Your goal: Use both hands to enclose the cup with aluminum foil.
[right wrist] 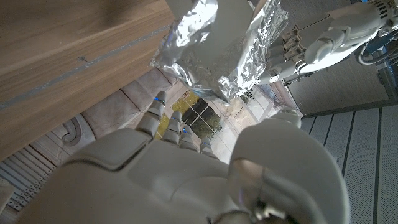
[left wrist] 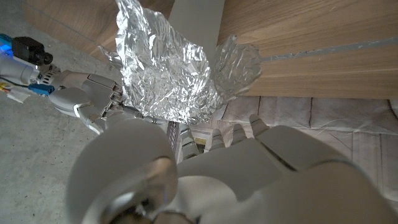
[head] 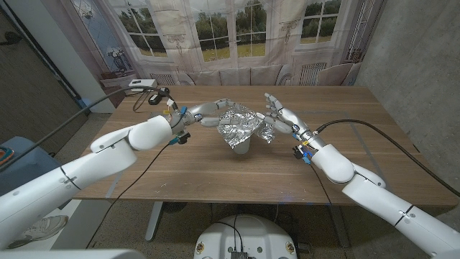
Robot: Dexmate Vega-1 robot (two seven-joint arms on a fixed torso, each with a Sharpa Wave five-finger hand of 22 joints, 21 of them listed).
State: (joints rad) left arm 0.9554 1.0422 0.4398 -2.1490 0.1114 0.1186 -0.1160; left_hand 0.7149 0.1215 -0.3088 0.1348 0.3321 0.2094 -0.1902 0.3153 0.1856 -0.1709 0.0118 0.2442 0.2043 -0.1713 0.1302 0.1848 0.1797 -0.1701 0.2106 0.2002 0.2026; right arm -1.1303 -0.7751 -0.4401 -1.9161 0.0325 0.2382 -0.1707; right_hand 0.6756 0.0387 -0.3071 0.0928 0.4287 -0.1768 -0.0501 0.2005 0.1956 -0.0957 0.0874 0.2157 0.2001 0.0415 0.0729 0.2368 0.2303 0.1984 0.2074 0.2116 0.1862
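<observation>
Crumpled aluminum foil (head: 242, 123) drapes over the upright white cup (head: 240, 147) mid-table.

- My head view looks down over the table (head: 180, 169), foil (head: 240, 124) mid-distance.
- Both wrist views sit close to the foil (left wrist: 166, 68) (right wrist: 239, 46), facing it from opposite sides.

White arms (head: 108, 151), black cables (head: 374, 129)

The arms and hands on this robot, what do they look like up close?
Both arms are smooth, rounded white shells with thin dark seams at the joints. The left hand and right hand are pale grey-white with jointed fingers. Black cables loop along each arm to the wrists, where small blue, yellow and black fittings sit.
</observation>
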